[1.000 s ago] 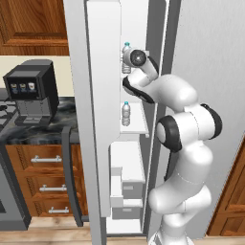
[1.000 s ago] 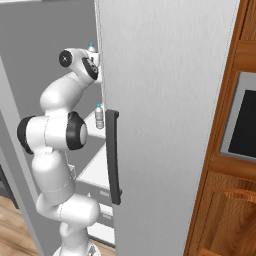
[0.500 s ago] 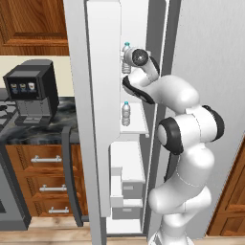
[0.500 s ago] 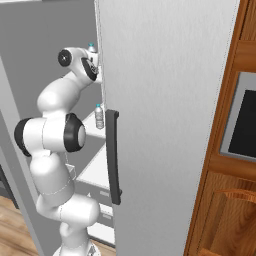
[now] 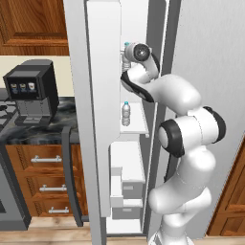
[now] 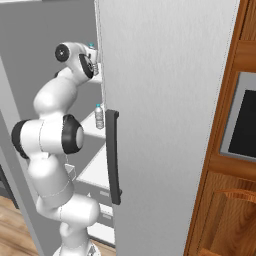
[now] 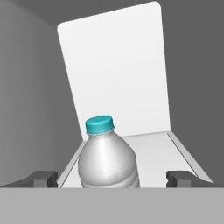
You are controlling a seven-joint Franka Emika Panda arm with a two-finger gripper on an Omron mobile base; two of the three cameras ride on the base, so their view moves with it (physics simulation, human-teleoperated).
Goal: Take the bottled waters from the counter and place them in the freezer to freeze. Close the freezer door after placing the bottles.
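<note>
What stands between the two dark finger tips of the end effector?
In the hand view, a clear plastic bottle with a teal cap stands upright on the white freezer shelf, between the open finger tips.

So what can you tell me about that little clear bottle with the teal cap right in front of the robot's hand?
The small clear plastic water bottle with a teal screw cap stands upright on an upper white freezer shelf, cap on. The open gripper straddles it, finger tips apart on either side, not pressing it. In the left base view it sits above a second bottle one shelf lower.

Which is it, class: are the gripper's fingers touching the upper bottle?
Apart. In the hand view the fingertips stand wide of the upper bottle, with shelf visible in the gap on each side.
</note>
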